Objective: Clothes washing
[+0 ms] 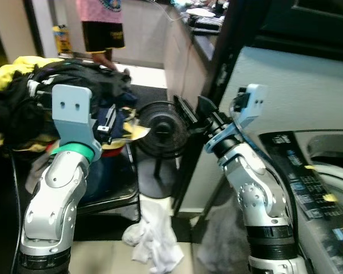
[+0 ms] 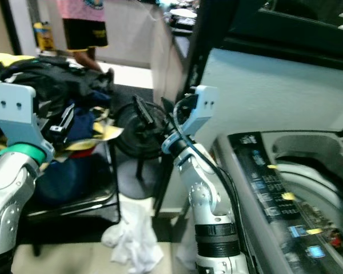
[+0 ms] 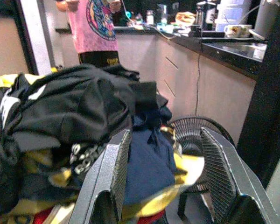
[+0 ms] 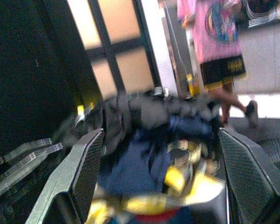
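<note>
While both grippers gape, L gripper (image 3: 163, 186) nears laundry pile (image 3: 74, 116) (fan (image 1: 160, 128) beside).

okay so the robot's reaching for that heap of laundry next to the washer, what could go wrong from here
The clothes pile is tangled, so the open left gripper may drag several garments off at once. A white cloth already lies on the floor; more could drop beside it or catch underfoot. The right gripper, also open, is close to the standing fan and could knock it over.
</note>
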Controlling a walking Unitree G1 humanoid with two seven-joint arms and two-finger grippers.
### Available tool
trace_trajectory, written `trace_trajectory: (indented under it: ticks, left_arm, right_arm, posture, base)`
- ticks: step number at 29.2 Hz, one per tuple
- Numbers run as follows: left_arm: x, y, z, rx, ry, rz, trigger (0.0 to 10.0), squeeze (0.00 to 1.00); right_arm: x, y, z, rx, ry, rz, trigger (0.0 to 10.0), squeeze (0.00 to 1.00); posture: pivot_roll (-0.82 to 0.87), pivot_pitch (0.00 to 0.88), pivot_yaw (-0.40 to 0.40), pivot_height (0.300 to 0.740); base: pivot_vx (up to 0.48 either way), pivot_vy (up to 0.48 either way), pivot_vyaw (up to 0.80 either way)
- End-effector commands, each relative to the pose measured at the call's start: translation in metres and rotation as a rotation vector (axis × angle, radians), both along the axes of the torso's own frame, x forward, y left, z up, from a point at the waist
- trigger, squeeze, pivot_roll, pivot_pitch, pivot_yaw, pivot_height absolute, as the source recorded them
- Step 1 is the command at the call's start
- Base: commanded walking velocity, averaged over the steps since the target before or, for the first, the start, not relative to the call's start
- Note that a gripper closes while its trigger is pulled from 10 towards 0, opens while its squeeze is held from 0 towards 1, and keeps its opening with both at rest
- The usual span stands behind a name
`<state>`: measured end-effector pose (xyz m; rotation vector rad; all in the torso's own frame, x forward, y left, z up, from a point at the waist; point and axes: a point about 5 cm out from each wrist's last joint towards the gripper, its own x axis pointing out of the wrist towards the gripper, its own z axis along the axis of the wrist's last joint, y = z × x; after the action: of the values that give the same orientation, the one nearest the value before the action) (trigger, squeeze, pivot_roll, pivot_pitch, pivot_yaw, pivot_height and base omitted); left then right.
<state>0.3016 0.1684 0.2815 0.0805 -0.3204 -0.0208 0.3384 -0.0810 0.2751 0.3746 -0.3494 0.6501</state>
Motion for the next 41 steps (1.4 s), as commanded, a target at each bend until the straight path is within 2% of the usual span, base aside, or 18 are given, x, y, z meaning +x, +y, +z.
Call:
trace_trajectory:
  ticks: [1,2,3,5,13,14,17,18,20,21,23,26,31,32,34,36,41]
  left_arm:
    - [0.000,-0.004,-0.003,0.014,0.008,-0.013,10.0,0.00]
    - [-0.001,0.001,-0.018,0.022,0.051,0.009,10.0,0.00]
    - [-0.001,0.001,-0.018,0.022,0.051,0.009,10.0,0.00]
    - [-0.001,0.005,-0.038,0.011,0.111,0.017,10.0,0.00]
    - [-0.001,0.009,-0.061,-0.034,0.178,0.032,10.0,0.00]
    - [0.000,0.010,-0.069,-0.041,0.203,0.043,10.0,0.00]
    - [0.001,0.027,-0.097,-0.155,0.256,0.115,10.0,0.00]
    - [0.001,0.027,-0.097,-0.155,0.256,0.115,10.0,0.00]
    - [-0.003,0.043,-0.120,-0.235,0.296,0.186,10.0,0.00]
    - [-0.003,0.043,-0.120,-0.235,0.296,0.186,10.0,0.00]
    - [-0.007,0.051,-0.135,-0.238,0.345,0.193,10.0,0.00]
    - [-0.011,0.053,-0.151,-0.190,0.408,0.178,10.0,0.00]
    - [-0.013,0.047,-0.160,-0.211,0.417,0.108,10.0,0.00]
    - [-0.013,0.045,-0.162,-0.183,0.406,0.083,10.0,0.00]
    - [-0.012,0.043,-0.167,-0.179,0.415,0.066,10.0,0.00]
    - [-0.009,0.040,-0.174,-0.147,0.414,0.090,10.0,0.00]
    - [-0.007,0.035,-0.181,-0.139,0.416,0.088,10.0,0.00]
  right_arm:
    - [0.000,-0.003,-0.001,-0.024,-0.004,-0.011,10.0,0.00]
    - [-0.001,0.000,-0.011,-0.058,0.013,0.000,10.0,0.00]
    - [-0.001,0.000,-0.011,-0.058,0.013,0.000,10.0,0.00]
    - [-0.001,0.002,-0.023,-0.081,0.043,0.006,10.0,0.00]
    - [-0.002,0.005,-0.044,-0.101,0.096,0.011,10.0,0.00]
    - [-0.002,0.006,-0.054,-0.114,0.125,0.012,10.0,0.00]
    - [-0.004,0.008,-0.097,-0.189,0.260,-0.011,10.0,0.00]
    - [-0.004,0.008,-0.097,-0.189,0.260,-0.011,10.0,0.00]
    - [-0.005,0.008,-0.121,-0.259,0.317,-0.039,10.0,0.00]
    - [-0.005,0.008,-0.121,-0.259,0.317,-0.039,10.0,0.00]
    - [-0.004,0.007,-0.139,-0.301,0.369,-0.090,10.0,0.00]
    - [-0.004,0.005,-0.158,-0.331,0.395,-0.173,10.0,0.00]
    - [-0.006,-0.001,-0.169,-0.292,0.448,-0.229,10.0,0.00]
    - [-0.008,-0.004,-0.172,-0.283,0.447,-0.253,10.0,0.00]
    - [-0.010,-0.007,-0.174,-0.263,0.454,-0.263,10.0,0.00]
    - [-0.013,-0.010,-0.175,-0.246,0.440,-0.261,10.0,0.00]
    - [-0.012,-0.012,-0.174,-0.223,0.403,-0.229,10.0,0.00]
  posture:
    - [0.00,0.022,-0.096,0.740]
    - [0.01,0.021,-0.089,0.740]
    - [0.01,0.021,-0.089,0.740]
    - [0.01,0.020,-0.076,0.740]
    - [0.03,0.014,-0.048,0.740]
    - [0.04,0.013,-0.040,0.740]
    - [0.06,0.000,-0.018,0.740]
    - [0.06,0.000,-0.018,0.740]
    - [0.07,0.000,-0.007,0.740]
    - [0.07,0.000,-0.007,0.740]
    - [0.08,0.000,0.007,0.740]
    - [0.09,0.000,0.055,0.740]
    - [0.08,0.000,0.071,0.740]
    - [0.06,0.000,0.076,0.740]
    - [0.05,0.000,0.067,0.740]
    - [0.04,0.000,0.056,0.740]
    - [0.03,0.000,0.037,0.740]
  base:
    - [0.000,0.480,0.00]
    - [0.000,0.000,0.00]
    - [0.000,0.000,0.00]
    - [0.000,-0.240,0.00]
    - [0.000,-0.360,0.00]
    - [0.000,0.000,0.00]
    - [0.000,0.000,0.00]
    - [0.000,0.000,0.00]
    - [0.000,0.000,0.00]
    - [0.000,0.000,0.00]
    - [0.000,0.000,0.00]
    - [0.000,0.000,0.00]
    - [0.000,0.000,0.00]
    - [0.000,0.000,0.00]
    - [0.000,0.000,0.00]
    - [0.000,0.000,0.00]
    - [0.000,0.000,0.00]
